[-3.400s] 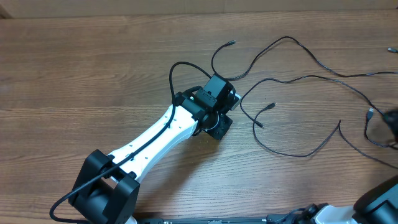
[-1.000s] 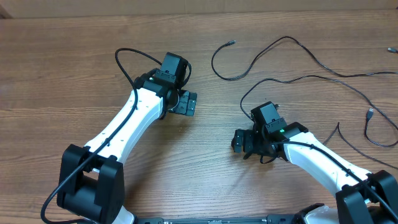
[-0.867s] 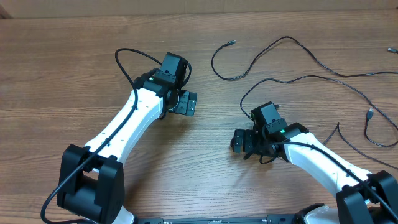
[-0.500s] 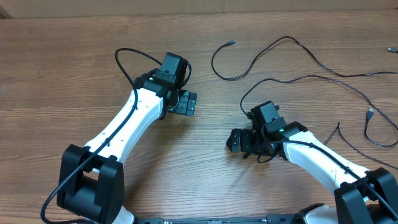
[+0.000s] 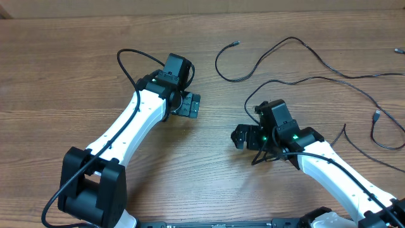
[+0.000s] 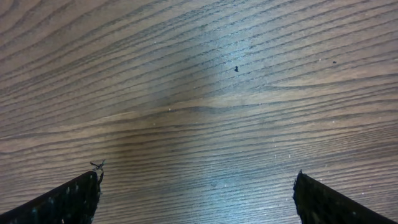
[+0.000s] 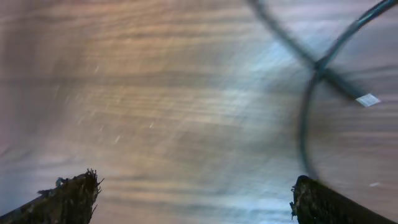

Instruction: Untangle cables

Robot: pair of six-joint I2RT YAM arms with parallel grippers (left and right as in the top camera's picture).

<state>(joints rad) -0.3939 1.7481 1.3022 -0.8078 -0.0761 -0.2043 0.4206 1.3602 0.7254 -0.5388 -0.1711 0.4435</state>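
Note:
Thin black cables lie across the far right of the wooden table. One cable (image 5: 294,39) loops from a small plug (image 5: 235,44) up and off to the right. A second cable (image 5: 310,78) runs from beside the right arm toward the right edge. A third cable (image 5: 377,115) curls at the far right. My left gripper (image 5: 188,105) (image 6: 196,193) is open over bare wood, left of the cables. My right gripper (image 5: 240,136) (image 7: 196,193) is open too, with nothing between its fingers. A blurred cable (image 7: 305,124) with a pale-tipped plug (image 7: 368,99) shows ahead of it to the right.
Each arm carries its own thicker black wire (image 5: 130,54), which arcs above the left arm. The right arm's white link (image 5: 335,168) lies over the near right of the table (image 5: 63,76). A cardboard-coloured strip (image 5: 202,6) runs along the far edge.
The right gripper's wrist has swung round over the last second. The left arm, earlier at the cables, has stayed still since it drew back to the left.

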